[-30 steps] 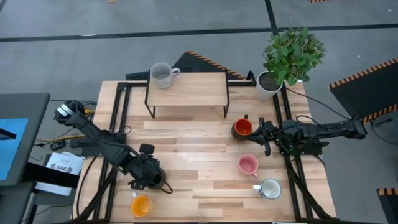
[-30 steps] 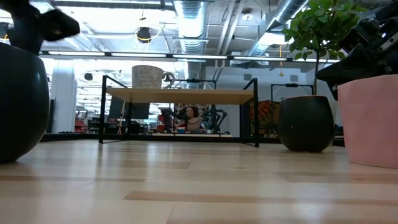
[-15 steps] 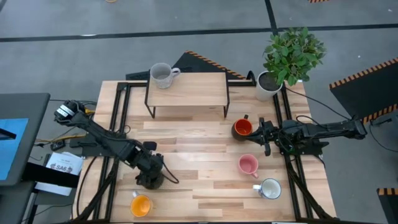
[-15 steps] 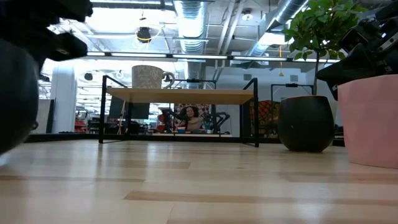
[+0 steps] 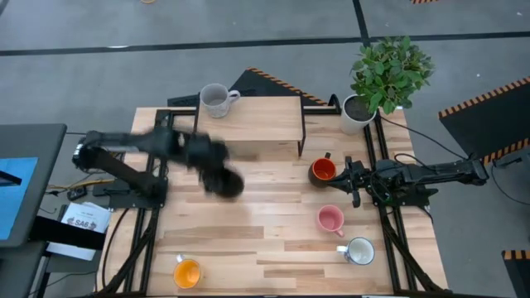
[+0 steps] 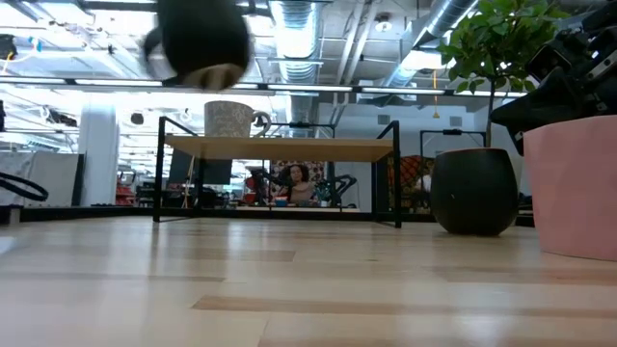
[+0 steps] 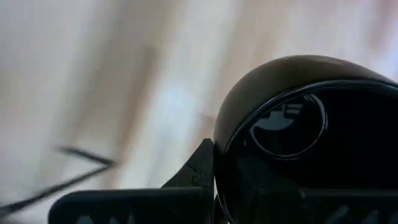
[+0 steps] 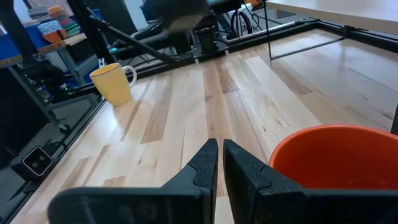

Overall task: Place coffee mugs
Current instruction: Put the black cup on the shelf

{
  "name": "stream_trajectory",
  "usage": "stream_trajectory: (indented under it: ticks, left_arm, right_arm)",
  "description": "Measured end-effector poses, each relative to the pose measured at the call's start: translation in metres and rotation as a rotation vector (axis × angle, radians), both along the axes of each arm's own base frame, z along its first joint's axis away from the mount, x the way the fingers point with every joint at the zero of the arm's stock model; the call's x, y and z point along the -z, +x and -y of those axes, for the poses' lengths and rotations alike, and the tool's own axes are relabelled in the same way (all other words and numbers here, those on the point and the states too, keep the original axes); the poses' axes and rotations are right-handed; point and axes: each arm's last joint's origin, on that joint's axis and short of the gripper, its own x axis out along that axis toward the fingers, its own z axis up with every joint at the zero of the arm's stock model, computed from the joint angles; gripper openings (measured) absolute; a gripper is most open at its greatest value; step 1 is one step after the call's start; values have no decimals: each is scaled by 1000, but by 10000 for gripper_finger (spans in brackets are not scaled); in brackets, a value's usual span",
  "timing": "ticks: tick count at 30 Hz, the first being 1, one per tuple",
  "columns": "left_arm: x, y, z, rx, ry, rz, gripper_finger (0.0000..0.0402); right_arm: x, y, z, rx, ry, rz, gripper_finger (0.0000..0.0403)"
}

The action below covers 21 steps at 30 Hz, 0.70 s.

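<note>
My left gripper [image 5: 214, 168] is shut on the black coffee mug [image 5: 224, 181], which hangs in the air above the table's middle left, high up in the low view [image 6: 198, 39]. A grey mug [image 5: 214, 99] stands on the wooden shelf [image 5: 252, 117]. The red-orange mug [image 5: 323, 170], pink mug [image 5: 330, 219], white mug [image 5: 359, 251] and yellow-orange mug [image 5: 188, 272] stand on the table. My right gripper [image 5: 348, 177] rests shut just right of the red-orange mug [image 8: 339, 162], with nothing between its fingers. My left gripper holds the black mug by its rim [image 7: 222, 149]. One finger [image 7: 200, 168] lies against the outside of the wall; the other is lost in the dark inside of the mug. The mug's mouth faces the wrist. It is lifted clear of the table.
A white pot with a green plant [image 5: 383, 73] stands at the far right corner. The shelf's black legs [image 5: 301, 141] stand on the far half of the table. Bare wood lies between the shelf and the near mugs.
My left gripper has shut on the black mug near the table's near left, lifted it clear, and swung it fast up and toward the far edge, nearer the shelf. My right gripper has kept still.
</note>
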Motion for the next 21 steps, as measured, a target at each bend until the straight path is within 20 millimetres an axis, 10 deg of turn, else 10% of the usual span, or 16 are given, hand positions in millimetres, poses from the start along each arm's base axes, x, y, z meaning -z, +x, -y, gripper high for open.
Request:
stream_trajectory:
  ticks: [6,21]
  left_arm:
    - [-49,-31,-83,-371,-62,101,2]
    - [-2,-20,-169,-441,-150,-226,0]
  right_arm:
    - [0,0,0,0,0,0,54]
    - [0,0,0,0,0,-1,54]
